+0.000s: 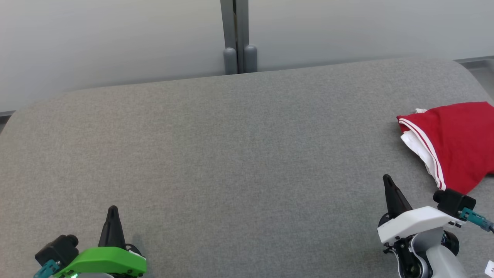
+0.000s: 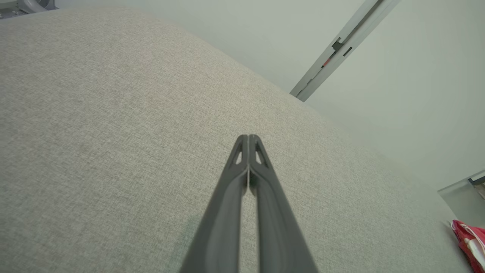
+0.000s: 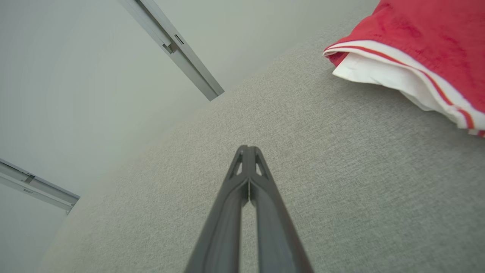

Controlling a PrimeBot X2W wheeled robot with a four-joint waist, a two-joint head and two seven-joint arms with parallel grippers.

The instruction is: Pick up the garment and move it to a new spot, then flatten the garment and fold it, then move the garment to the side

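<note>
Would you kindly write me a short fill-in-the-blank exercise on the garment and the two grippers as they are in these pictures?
1. The garment is mostly ____ with white trim.
2. In the head view it lies at the ____ edge of the grey surface.
3. The left gripper and the right gripper are both ____ (open or shut), holding nothing.
4. The gripper nearer the garment is the ____ one.

Missing words: red; right; shut; right.

One red garment [image 1: 459,143]; one grey surface [image 1: 231,154]; two pairs: left fingers [image 1: 112,224], right fingers [image 1: 391,195]
</note>
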